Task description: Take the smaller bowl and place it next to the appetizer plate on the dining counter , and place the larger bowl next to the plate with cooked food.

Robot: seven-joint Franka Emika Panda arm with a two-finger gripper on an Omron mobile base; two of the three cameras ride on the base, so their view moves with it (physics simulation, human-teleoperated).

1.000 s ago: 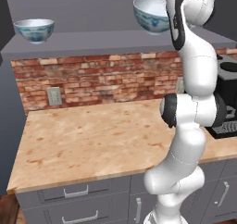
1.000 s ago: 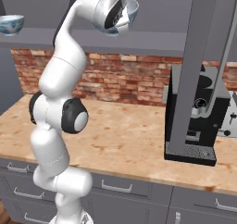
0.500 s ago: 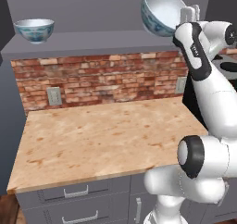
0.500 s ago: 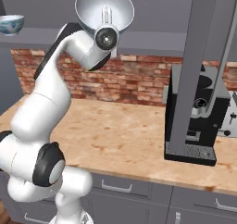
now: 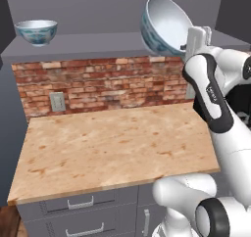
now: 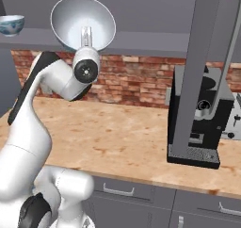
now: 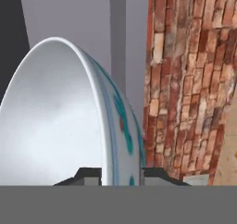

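Neither bowl placed yet: larger bowl (image 5: 165, 24) pinched by its rim in the end effector (image 7: 121, 174), tipped on edge, lifted off the shelf (image 5: 98, 41); smaller bowl (image 5: 36, 32) waiting on that shelf's far left end.

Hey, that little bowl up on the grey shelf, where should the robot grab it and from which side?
Probably by the rim, coming from above. The small bowl stands upright and open-topped on the shelf, with a thin wall one finger can slip inside. The end effector already pinches the big bowl by its rim this way, so that must be set down first.
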